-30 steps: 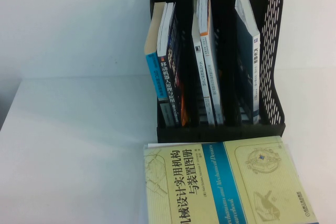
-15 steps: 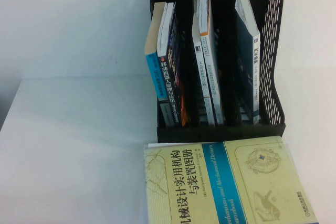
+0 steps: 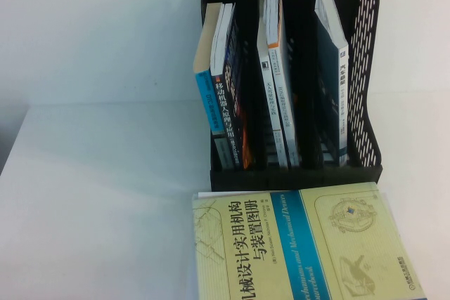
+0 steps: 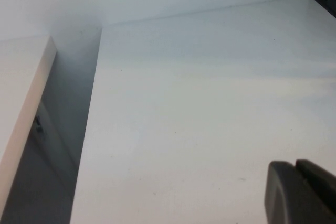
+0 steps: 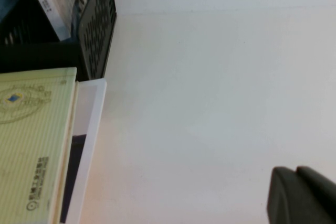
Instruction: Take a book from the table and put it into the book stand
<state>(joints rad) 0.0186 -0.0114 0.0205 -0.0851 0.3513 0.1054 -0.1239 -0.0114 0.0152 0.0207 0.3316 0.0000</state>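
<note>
The large pale yellow-green book [image 3: 302, 244] with a blue band lies flat on the white table [image 3: 105, 194], just in front of the black book stand [image 3: 365, 68]. It also shows in the right wrist view [image 5: 31, 145], lying on top of a white book. The stand holds several upright books in its three slots. Neither arm shows in the high view. My left gripper [image 4: 295, 167] is shut and empty above bare table near the table's left edge. My right gripper [image 5: 295, 172] is shut and empty above bare table, to the right of the book and stand [image 5: 97, 24].
A white book [image 5: 86, 145] pokes out from under the yellow-green book. The table's left edge [image 4: 89, 129] drops off into a gap, with another white surface beyond. A white wall stands behind the stand.
</note>
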